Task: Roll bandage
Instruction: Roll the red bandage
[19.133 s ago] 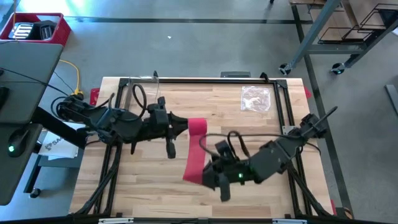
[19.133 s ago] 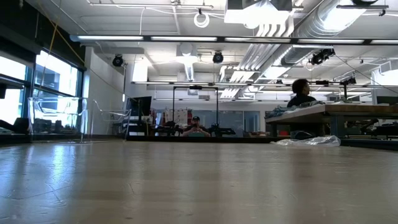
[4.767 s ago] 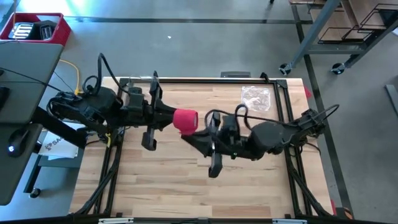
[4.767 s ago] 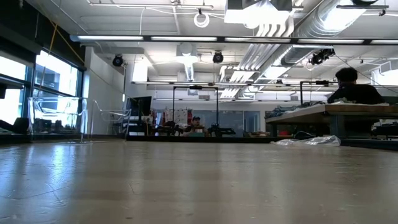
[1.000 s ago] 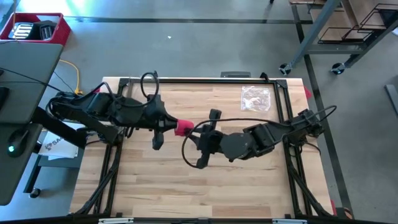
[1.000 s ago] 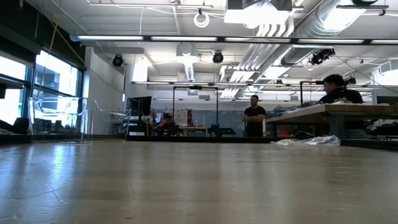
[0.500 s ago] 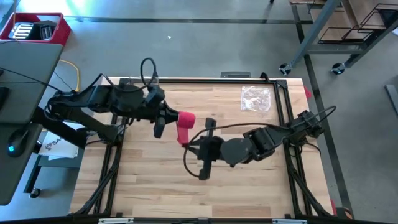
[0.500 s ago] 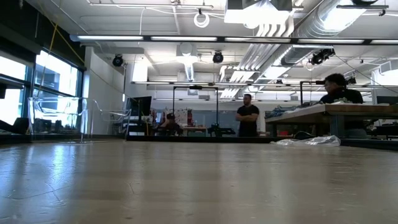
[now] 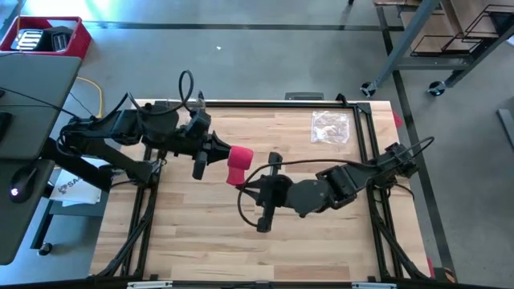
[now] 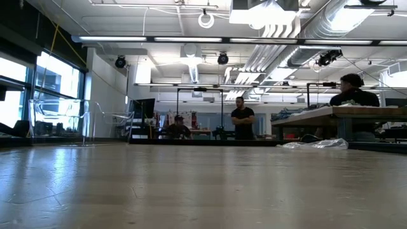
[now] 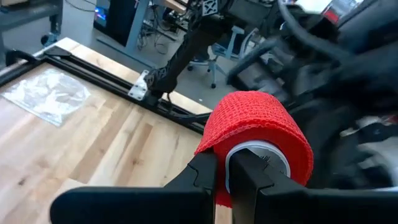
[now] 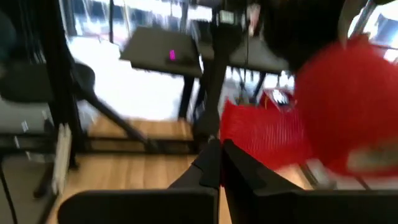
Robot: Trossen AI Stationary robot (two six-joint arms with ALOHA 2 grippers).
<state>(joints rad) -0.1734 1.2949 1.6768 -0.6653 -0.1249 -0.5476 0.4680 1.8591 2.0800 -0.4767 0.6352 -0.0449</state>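
Above your table (image 9: 201, 241), the right end effector (image 9: 241, 184) just clamped the bandage (image 9: 238, 163) tail at six o'clock; the left end effector (image 9: 222, 150) stays clamped on its core, ready to wind.

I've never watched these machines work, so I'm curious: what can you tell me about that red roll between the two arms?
The bandage is bright red, soft-looking woven fabric, mostly wound into a thick roll around a pale core. It is held up above the wooden table, near the middle. The left gripper is shut on the rim of the roll, one finger inside the core. A short loose tail hangs from the roll, and the right gripper is shut on that tail's end. Nothing else touches it.
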